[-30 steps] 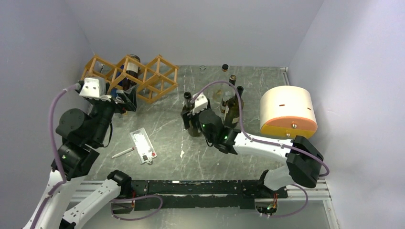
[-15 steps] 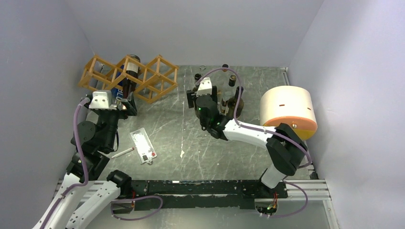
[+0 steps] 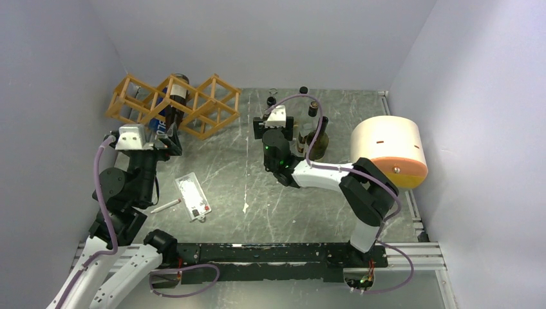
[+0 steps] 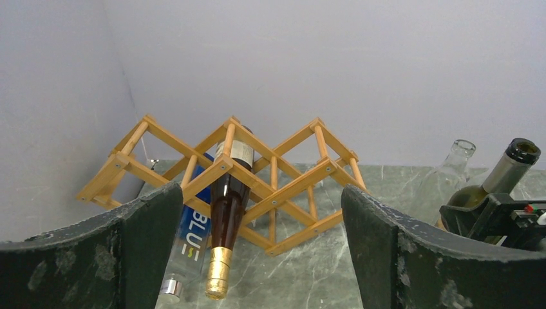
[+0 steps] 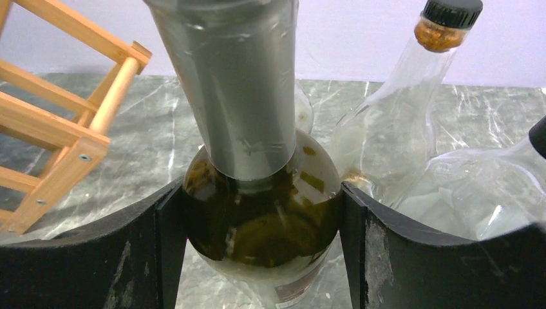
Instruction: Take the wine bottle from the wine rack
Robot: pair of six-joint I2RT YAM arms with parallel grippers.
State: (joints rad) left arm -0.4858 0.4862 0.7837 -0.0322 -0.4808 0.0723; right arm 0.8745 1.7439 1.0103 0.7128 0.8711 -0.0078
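Left gripper spread wide and empty, facing the wine rack, dark wine bottle lying in its middle cell, blue-labelled bottle just beside, right gripper pinching an upright green wine bottle near clear bottles

Black-and-white arm links, purple cables, white wrist cameras, scuffed dark fingers

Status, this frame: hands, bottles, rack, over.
Left hand open, facing rack. Right hand shut on green bottle, clear of rack. Brown bottle, blue bottle in rack, untouched.
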